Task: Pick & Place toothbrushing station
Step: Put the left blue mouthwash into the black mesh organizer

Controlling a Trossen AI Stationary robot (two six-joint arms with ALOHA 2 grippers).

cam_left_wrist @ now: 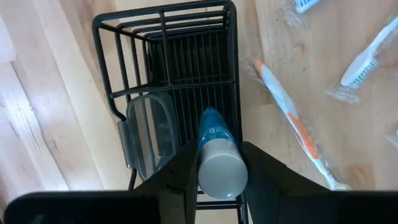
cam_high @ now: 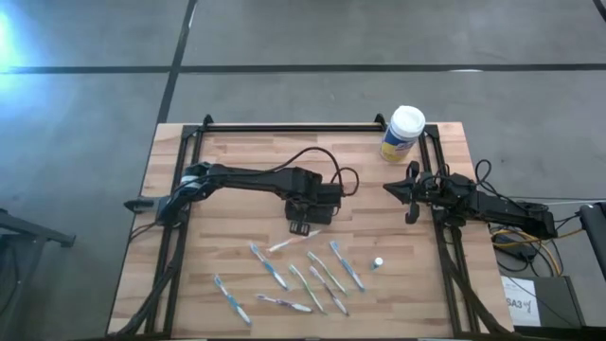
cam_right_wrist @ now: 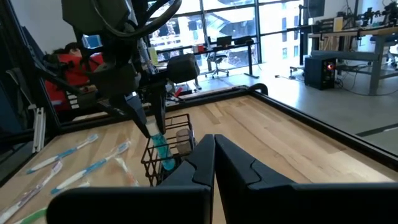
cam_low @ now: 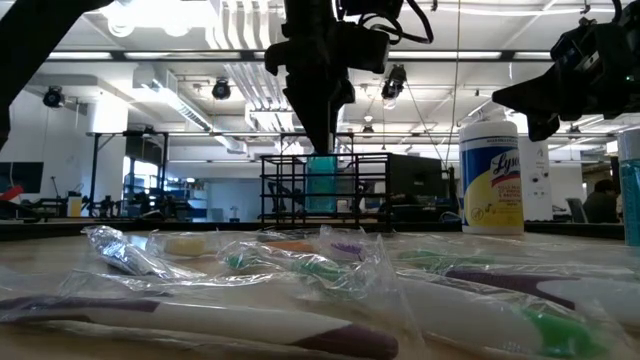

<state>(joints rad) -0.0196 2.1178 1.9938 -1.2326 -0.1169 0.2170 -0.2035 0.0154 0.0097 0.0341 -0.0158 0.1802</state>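
Wrapped toothbrushes (cam_high: 312,275) lie unplaced; left claw (cam_left_wrist: 214,180), pinching a blue tube (cam_left_wrist: 217,155), lowers it into the station (cam_left_wrist: 180,81).

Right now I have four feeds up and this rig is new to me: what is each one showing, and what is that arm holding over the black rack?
You see two dark robot arms at a wooden table. The top picture looks straight down; the low one looks across the tabletop; the other two sit on the wrists. The left gripper hangs over the black mesh holder box, shut on a blue tube with a grey cap, its blue end down inside the box. A clear cup sits in the next compartment. Wrapped toothbrushes lie on the near part of the table, and a yellow-labelled canister stands at the back. The right gripper waits shut off to the side.
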